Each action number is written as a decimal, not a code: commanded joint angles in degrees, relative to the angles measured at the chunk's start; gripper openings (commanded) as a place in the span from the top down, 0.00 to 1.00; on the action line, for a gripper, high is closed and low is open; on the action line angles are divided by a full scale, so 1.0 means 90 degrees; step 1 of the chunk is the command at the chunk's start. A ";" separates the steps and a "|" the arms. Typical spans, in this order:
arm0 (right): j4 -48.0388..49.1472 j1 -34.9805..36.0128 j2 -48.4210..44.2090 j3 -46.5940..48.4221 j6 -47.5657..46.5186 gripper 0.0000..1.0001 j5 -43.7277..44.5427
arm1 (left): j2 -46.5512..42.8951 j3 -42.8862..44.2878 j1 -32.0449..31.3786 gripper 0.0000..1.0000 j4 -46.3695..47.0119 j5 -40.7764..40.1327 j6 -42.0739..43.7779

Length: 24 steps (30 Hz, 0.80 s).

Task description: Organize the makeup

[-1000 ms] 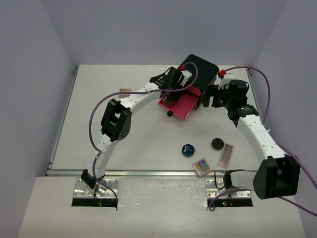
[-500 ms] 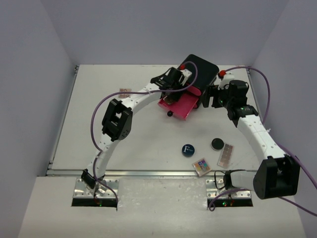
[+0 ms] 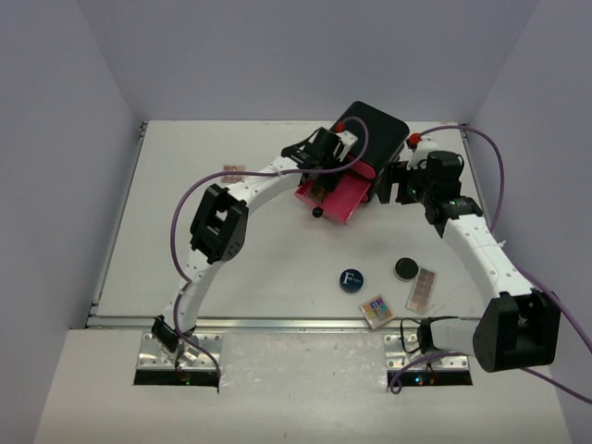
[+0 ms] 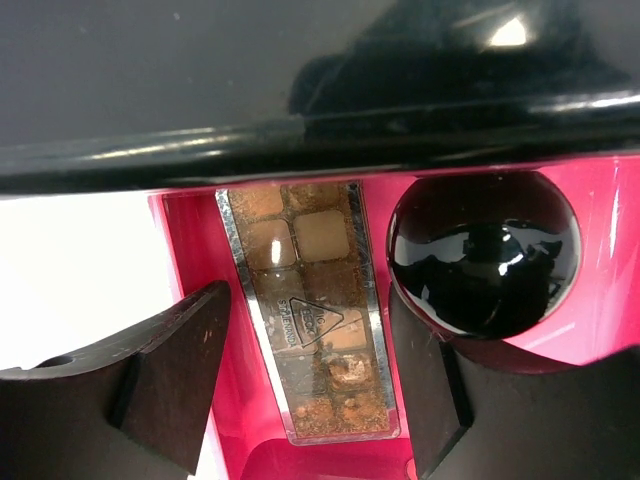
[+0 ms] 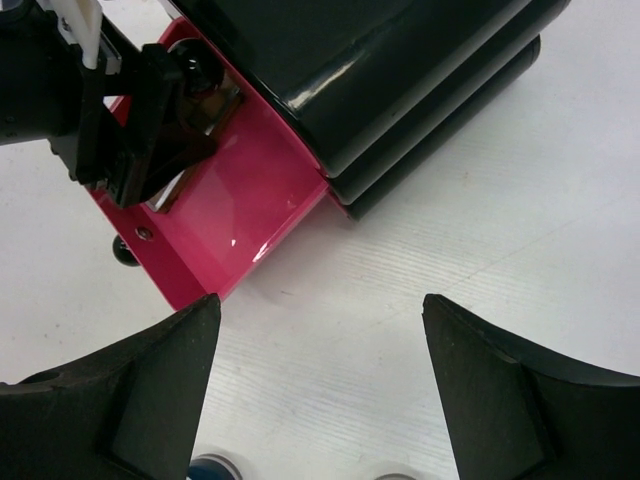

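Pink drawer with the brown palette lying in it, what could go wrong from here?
1. The left hand is open over the pink drawer, straddling the palette with little room. Pulling away crookedly could nudge the palette or catch the edge of the black box above it.
2. The right hand hovers open close beside the drawer. If both arms move there, they might collide.

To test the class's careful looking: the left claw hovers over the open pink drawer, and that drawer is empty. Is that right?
Not empty: the left wrist view shows a brown palette lying in the pink drawer, between the fingers of the open left claw. The rest holds.
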 commanded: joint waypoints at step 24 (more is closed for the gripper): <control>-0.2144 -0.1608 -0.0862 -0.0665 0.1818 0.01 0.1569 | -0.1589 -0.0893 0.0016 0.31 0.0044 0.1092 0.0071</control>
